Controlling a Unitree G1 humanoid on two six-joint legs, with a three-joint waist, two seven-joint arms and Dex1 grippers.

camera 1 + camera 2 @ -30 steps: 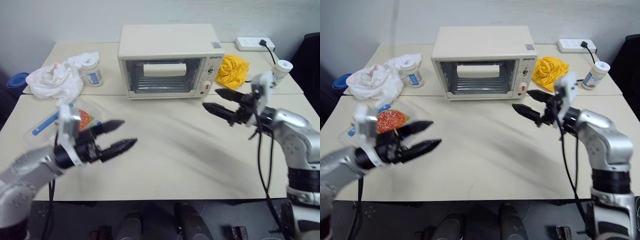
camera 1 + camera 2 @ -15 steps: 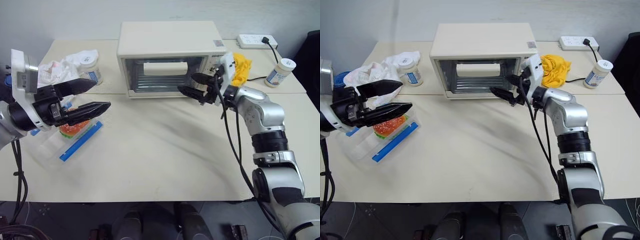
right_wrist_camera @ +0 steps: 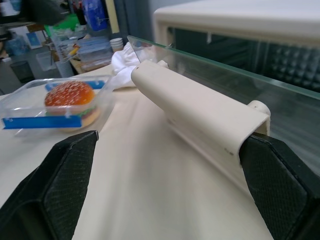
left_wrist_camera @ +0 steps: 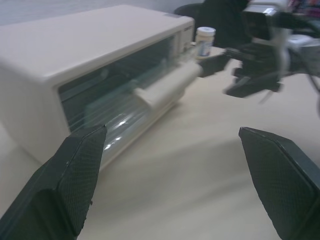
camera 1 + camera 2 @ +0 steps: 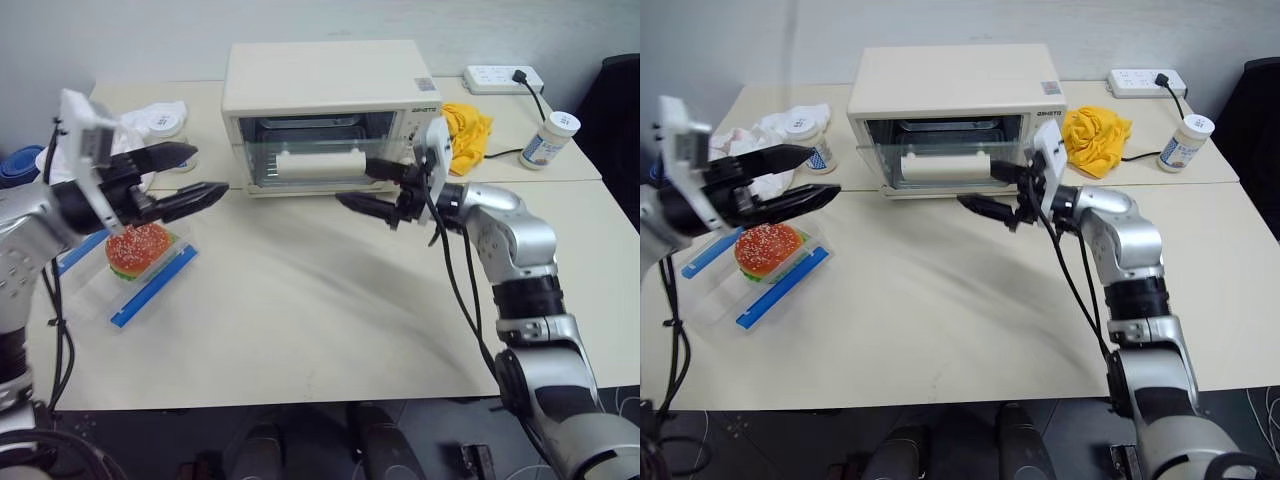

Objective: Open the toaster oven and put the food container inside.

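Bright even light, soft shadows; wrist views slightly blurred

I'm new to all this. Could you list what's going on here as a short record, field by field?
Oven: the toaster oven at the table's back, door partly tipped open
Right end effector: open, fingers either side of the door handle
Left end effector: open, holding nothing, above the table's left side
Food: the food container on the table, burger inside
Also there: yellow cloth, power strip
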